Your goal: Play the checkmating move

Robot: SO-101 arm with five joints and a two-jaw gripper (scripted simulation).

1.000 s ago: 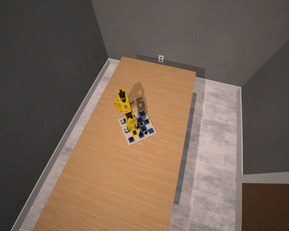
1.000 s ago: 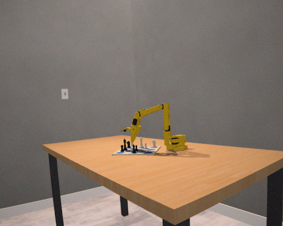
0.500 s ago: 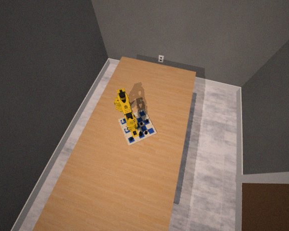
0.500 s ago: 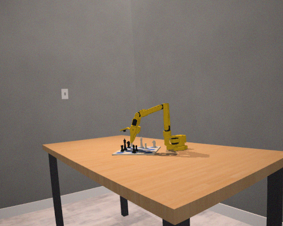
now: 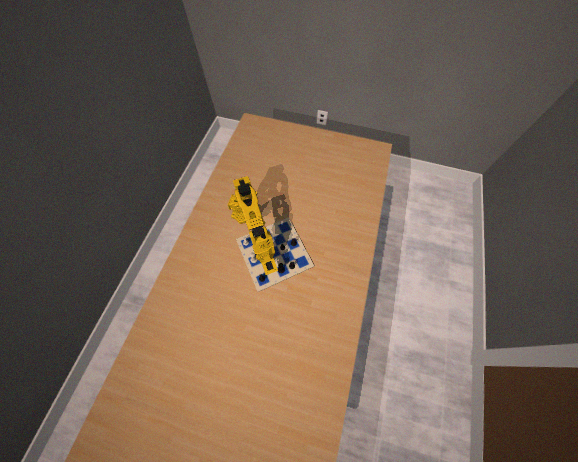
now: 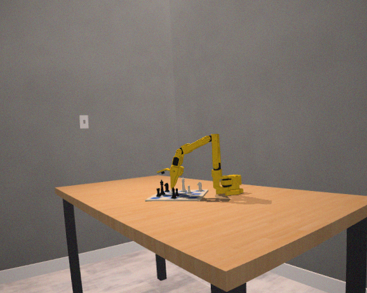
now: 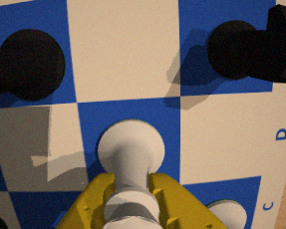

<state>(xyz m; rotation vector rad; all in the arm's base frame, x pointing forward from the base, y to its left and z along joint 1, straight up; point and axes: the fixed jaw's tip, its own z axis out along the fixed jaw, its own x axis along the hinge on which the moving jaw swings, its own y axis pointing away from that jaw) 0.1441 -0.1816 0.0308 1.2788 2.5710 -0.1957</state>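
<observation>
Wrist view shows the gripper (image 7: pixel 133 223) clamped on a white pawn (image 7: pixel 131 154), whose long axis runs straight out from the jaws toward the board (image 7: pixel 155 55). Its round base is over the blue square in the row marked D; black pieces (image 7: pixel 238 49) stand beyond.

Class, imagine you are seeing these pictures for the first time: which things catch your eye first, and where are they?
The bright yellow arm stands out, bent over a small blue-and-white chessboard on the wooden table. In the wrist view its gripper is shut on a white piece, with black pieces on blue squares beyond it.
</observation>
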